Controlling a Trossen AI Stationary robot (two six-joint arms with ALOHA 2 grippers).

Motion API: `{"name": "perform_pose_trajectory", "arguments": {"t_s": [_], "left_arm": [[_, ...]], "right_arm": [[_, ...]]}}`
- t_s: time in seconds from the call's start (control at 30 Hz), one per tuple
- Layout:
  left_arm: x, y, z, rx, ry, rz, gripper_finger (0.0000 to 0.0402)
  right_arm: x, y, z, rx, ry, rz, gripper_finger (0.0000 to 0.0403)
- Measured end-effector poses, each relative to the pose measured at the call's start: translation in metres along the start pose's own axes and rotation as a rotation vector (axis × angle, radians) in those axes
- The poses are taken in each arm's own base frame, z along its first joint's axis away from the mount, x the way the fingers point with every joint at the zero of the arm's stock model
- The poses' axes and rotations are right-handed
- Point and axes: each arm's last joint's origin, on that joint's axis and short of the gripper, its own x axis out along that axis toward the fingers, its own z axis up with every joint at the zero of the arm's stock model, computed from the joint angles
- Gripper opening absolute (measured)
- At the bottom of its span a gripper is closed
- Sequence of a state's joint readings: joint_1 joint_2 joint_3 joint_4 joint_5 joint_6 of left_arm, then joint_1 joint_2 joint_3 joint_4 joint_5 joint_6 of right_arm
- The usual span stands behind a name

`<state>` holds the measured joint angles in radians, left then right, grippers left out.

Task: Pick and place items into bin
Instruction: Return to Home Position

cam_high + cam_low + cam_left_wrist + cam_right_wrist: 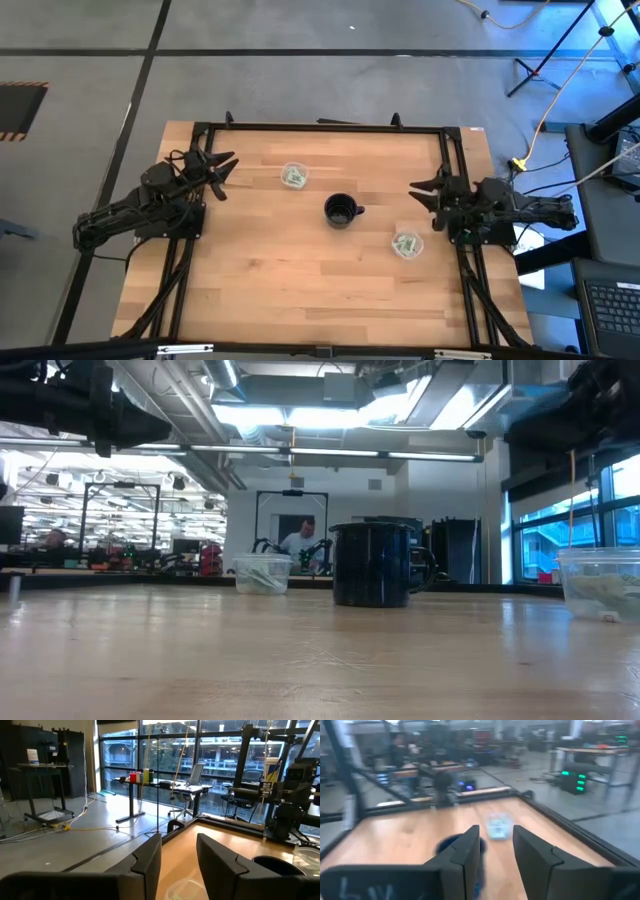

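Pale green packets lie inside two small clear cups on the wooden table: one cup [294, 176] left of and beyond the black mug [342, 211], the other [406, 244] right of and nearer than it. In the low view the mug [372, 564] stands upright between the cups [262, 573] [600, 585]. My left gripper [228, 172] hovers open at the table's left side, pointing at the far cup [185, 890]. My right gripper [415, 193] hovers open at the right side, pointing across the table toward the mug [452, 845] and the far cup [498, 826].
A black metal frame [320, 127] runs along the table's far, left and right sides. Bare wood spreads across the near half of the table [300, 290]. People sit at desks in the room beyond the far edge [300, 540].
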<state>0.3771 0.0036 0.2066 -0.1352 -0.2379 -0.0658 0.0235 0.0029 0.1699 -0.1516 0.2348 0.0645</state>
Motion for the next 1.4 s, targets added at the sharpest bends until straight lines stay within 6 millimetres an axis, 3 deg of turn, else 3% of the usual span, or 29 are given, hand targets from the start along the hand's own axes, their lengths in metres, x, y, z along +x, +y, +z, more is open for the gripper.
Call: {"name": "perform_pose_trajectory", "arguments": {"t_s": [0.27, 0.43, 1.4], "left_arm": [[0.0, 0.0, 0.0, 0.0, 0.0, 0.0, 0.012], [0.0, 0.0, 0.0, 0.0, 0.001, 0.0, 0.0118], [0.0, 0.0, 0.0, 0.0, 0.001, 0.0, 0.0118]], "right_arm": [[0.01, -0.003, -0.032, 0.021, 0.007, -0.105, 0.0122], [0.012, -0.002, -0.033, 0.021, -0.056, -0.1, 0.0122], [0.012, -0.002, -0.034, 0.047, -0.049, -0.098, 0.0122]]}}
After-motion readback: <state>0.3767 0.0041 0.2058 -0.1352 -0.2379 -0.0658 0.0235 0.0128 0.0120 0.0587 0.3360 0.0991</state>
